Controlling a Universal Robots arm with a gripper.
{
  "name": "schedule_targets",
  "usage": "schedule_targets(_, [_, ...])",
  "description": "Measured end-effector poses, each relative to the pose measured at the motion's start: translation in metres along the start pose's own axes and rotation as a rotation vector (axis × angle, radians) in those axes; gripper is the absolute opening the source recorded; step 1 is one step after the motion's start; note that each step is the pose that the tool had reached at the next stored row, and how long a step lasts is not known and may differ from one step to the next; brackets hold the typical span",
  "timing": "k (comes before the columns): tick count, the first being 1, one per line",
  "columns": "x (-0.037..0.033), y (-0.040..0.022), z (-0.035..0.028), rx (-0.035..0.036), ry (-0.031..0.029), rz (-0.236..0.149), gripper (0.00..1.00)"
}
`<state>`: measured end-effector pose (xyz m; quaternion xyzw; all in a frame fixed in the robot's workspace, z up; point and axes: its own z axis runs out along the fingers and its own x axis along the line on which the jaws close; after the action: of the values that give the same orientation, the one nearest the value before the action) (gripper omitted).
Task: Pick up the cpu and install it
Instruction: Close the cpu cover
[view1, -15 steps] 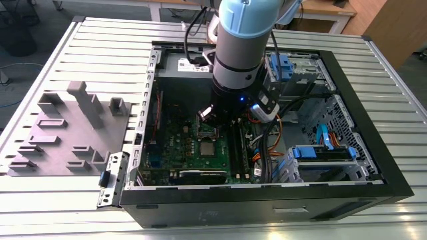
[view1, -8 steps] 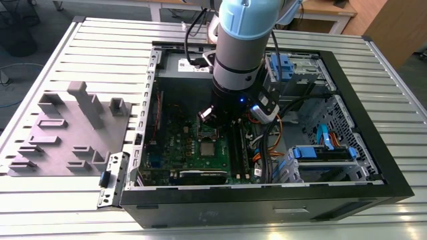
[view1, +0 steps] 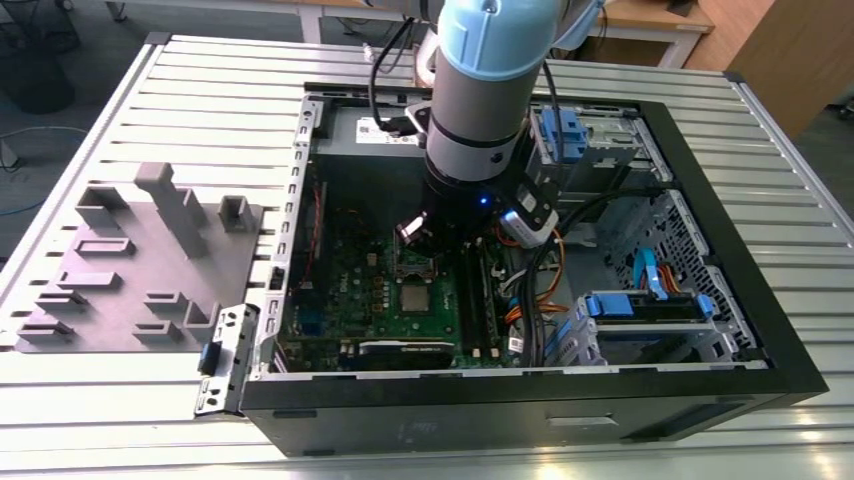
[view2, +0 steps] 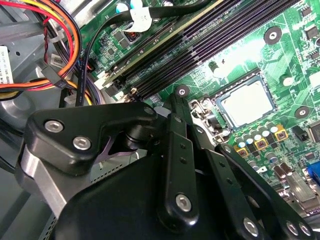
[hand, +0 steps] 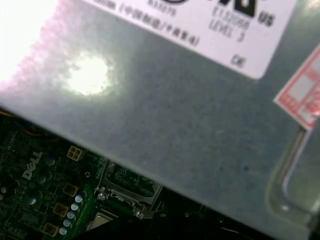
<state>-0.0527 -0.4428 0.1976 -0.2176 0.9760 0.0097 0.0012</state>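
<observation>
Cpu in socket, beside claw

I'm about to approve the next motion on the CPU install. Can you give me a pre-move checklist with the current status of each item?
1. cpu lying in the socket: ok. In the second wrist view it lies flat inside the socket's frame.
2. Claw off the cpu: ok. It sits apart from the cpu, beside the memory slots.
3. Socket latch closed: cannot tell.
4. Orange and yellow cables away from the socket: ok. They run off to one side.
5. Arm placed over the motherboard: ok. It reaches down into the open computer case.
</observation>
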Motion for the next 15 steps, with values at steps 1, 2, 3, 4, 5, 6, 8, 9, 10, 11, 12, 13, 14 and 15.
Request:
schedule_targets(1, [0.0000, 0.0000, 0.0000, -0.0001, -0.0001, 0.000, 0.11])
schedule_targets(2, [0.0000, 0.0000, -0.0001, -0.0001, -0.0001, 0.000, 0.11])
schedule_targets(3, [0.0000, 0.0002, -0.0002, 0.0001, 0.0001, 0.000, 0.11])
schedule_targets(4, [-0.0002, 0.0004, -0.0003, 0.0002, 0.0001, 0.000, 0.11])
schedule_targets(5, [-0.0003, 0.0006, -0.0003, 0.0002, 0.0002, 0.000, 0.11])
schedule_targets(6, [-0.0003, 0.0008, -0.0003, 0.0002, 0.0002, 0.000, 0.11])
schedule_targets(8, [-0.0007, 0.0016, -0.0003, 0.0003, 0.0003, 0.000, 0.11])
schedule_targets(9, [-0.0009, 0.0021, -0.0002, 0.0002, 0.0002, 0.000, 0.11])
schedule_targets(10, [-0.0010, 0.0025, -0.0003, 0.0003, 0.0002, 0.000, 0.11])
schedule_targets(11, [-0.0009, 0.0027, -0.0002, 0.0002, 0.0002, 0.000, 0.11])
schedule_targets(12, [-0.0005, 0.0030, -0.0002, 0.0002, 0.0001, 0.000, 0.11])
schedule_targets(13, [-0.0001, 0.0032, -0.0002, 0.0002, 0.0001, 0.000, 0.11])
schedule_targets(14, [0.0003, 0.0035, -0.0002, 0.0002, 0.0000, 0.000, 0.11])
schedule_targets(15, [0.0007, 0.0038, -0.0002, 0.0002, 0.0001, 0.000, 0.11])
